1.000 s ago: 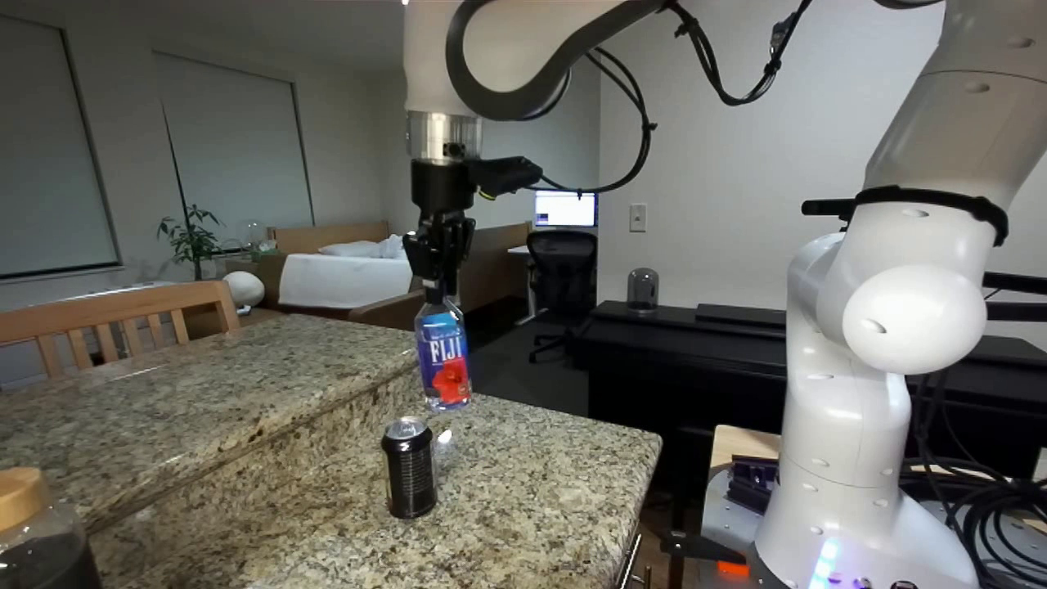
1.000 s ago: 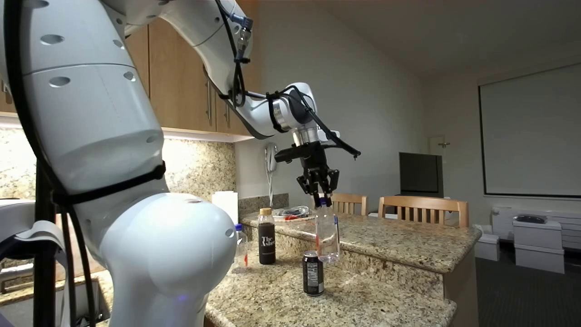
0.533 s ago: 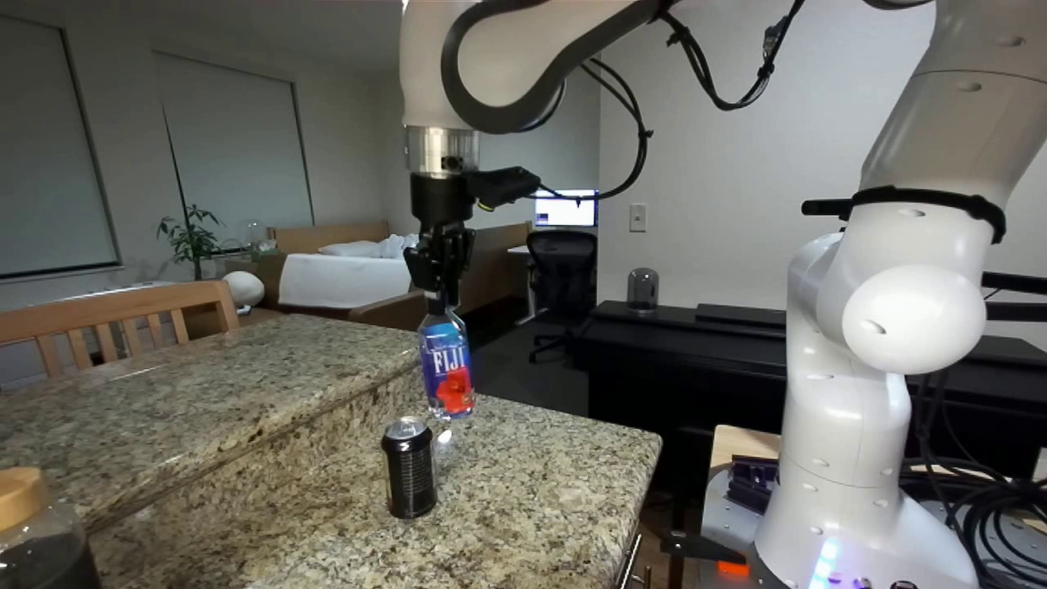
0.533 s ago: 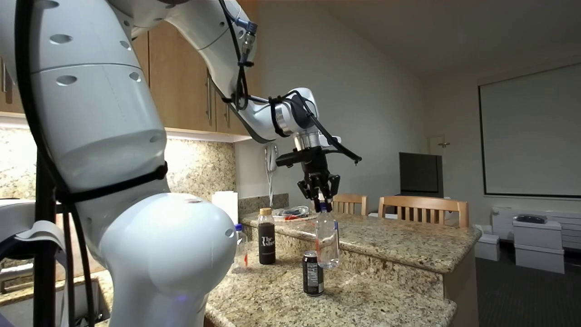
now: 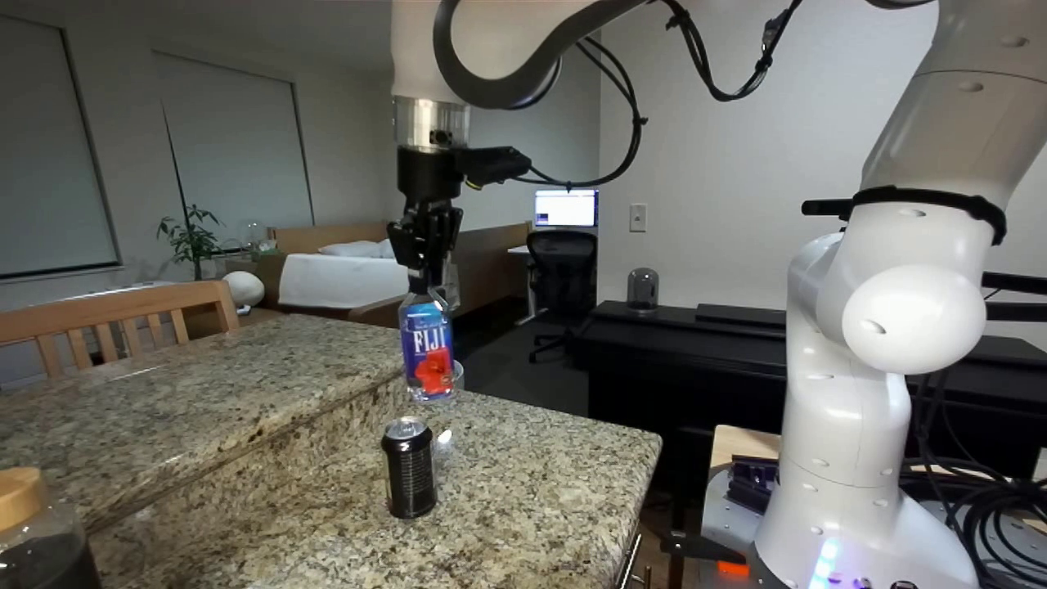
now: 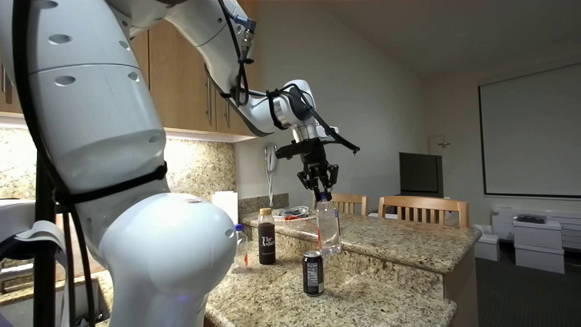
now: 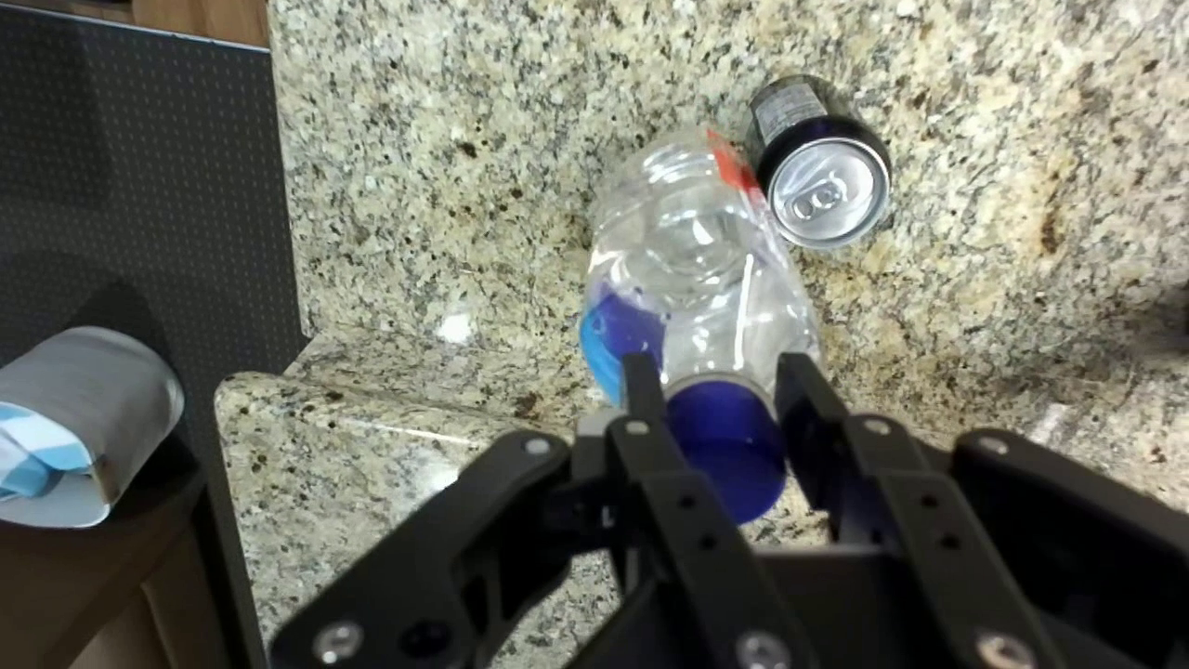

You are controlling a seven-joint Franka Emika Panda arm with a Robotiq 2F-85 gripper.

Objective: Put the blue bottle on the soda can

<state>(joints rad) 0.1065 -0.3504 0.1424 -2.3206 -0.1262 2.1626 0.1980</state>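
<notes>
The pincer (image 7: 720,400) is clamped on the bottle (image 6: 328,229): in the wrist view its black fingers (image 7: 643,400) bear on the blue cap (image 7: 729,451) from two sides. Bottle held in the air, cap up, leaning slightly off upright in both exterior views. In an exterior view its blue label (image 5: 428,337) faces the camera, white letters FIJI above a red flower (image 5: 433,372).

Can (image 5: 409,470) upright on the table (image 5: 556,483), silvery top (image 7: 853,177) facing up; the wrist view shows its tab (image 7: 822,198). Bottle hangs near the can. In an exterior view a strip of table shows between its base (image 5: 431,395) and the can; in the wrist view the two appear just beside one another. How high the base is against the can's top I cannot judge, the views being slanted.

Elsewhere on the table, in an exterior view: a dark bottle (image 6: 267,245) standing, wood-coloured lid (image 6: 265,211), white lettering; near it a second bottle (image 6: 242,247), also blue-capped, partly hidden by the arm (image 6: 168,245). A raised ledge (image 5: 245,368) runs along the table. Two wooden chairs (image 6: 424,200) beyond it.

Background, in an exterior view: lit monitor (image 5: 566,206), office chair (image 5: 564,255), bed (image 5: 343,282) with white cover, green plant (image 5: 190,237).
</notes>
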